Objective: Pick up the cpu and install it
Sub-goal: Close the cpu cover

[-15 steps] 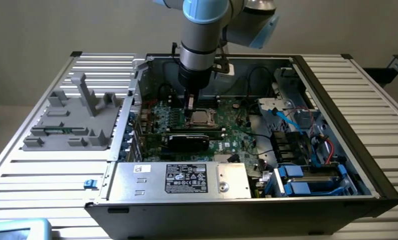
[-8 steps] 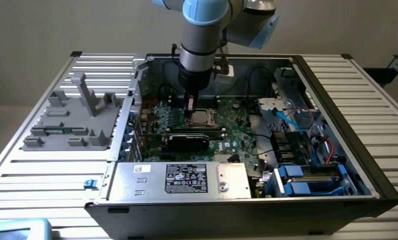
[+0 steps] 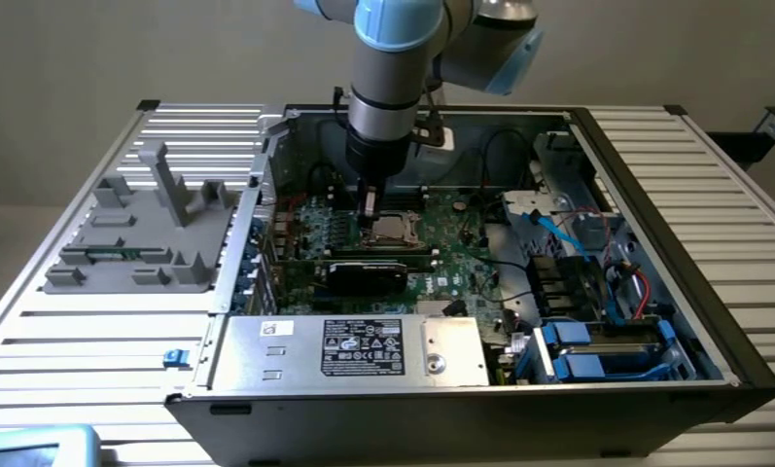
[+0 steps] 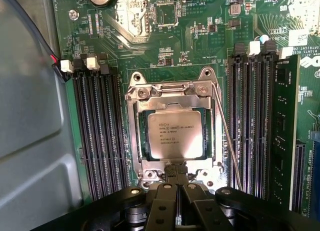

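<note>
The cpu (image 4: 175,135), a flat silver square with printed text, lies seated in the motherboard socket, ringed by the metal load frame (image 4: 137,93). My gripper (image 4: 176,201) is shut, its two black fingers (image 4: 161,206) pressed together with nothing between them, right at the socket's near edge by the frame's tab. A thin metal lever (image 4: 228,138) runs slanted along one side of the socket. In the exterior view my gripper (image 3: 370,209) reaches down into the open computer case, just to the exterior view's left of the cpu (image 3: 391,230).
Rows of black memory slots (image 4: 97,136) flank the socket on both sides. A black graphics card (image 3: 368,272) sits just in front of the socket. The power supply box (image 3: 348,348), drive bays (image 3: 595,350) and cables (image 3: 562,233) crowd the case. A grey fixture (image 3: 141,233) stands outside.
</note>
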`<state>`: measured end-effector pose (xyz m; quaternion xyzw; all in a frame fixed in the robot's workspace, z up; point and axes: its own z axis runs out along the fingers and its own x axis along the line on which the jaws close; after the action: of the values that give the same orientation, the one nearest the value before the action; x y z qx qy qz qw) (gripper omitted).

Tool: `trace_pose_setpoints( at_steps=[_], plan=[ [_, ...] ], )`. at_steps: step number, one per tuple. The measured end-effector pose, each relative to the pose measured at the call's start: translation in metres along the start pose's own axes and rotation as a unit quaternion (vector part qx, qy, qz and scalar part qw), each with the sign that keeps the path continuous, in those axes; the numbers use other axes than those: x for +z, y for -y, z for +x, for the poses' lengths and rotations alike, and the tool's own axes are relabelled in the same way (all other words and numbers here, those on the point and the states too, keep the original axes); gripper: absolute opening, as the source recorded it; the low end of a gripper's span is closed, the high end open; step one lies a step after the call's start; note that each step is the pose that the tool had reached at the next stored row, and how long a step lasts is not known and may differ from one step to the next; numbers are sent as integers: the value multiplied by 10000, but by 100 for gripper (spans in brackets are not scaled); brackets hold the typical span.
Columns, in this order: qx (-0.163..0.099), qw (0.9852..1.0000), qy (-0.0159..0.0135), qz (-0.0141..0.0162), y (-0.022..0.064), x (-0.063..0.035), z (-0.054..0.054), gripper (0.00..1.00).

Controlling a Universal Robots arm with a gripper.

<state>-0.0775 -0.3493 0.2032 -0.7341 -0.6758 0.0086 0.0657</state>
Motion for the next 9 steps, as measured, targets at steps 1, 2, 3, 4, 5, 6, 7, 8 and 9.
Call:
trace_pose_setpoints(
  at_steps=[1, 2, 3, 4, 5, 6, 7, 8, 9],
  plan=[
    [0, 10000, 0, 0, 4, 1, 0, 11],
    [0, 10000, -1, -1, 11, 2, -1, 11],
    [0, 10000, -1, -1, 20, 3, -2, 11],
    [0, 10000, 0, 0, 33, 2, -3, 11],
    [0, 10000, 1, 0, 49, -2, -4, 11],
    [0, 10000, -1, 0, 68, -13, -4, 11],
    [0, 10000, 0, 0, 92, -36, -4, 11],
    [0, 10000, -1, -1, 116, -75, -3, 11],
    [1, 10000, 0, 0, 139, -118, -1, 11]
  ],
)
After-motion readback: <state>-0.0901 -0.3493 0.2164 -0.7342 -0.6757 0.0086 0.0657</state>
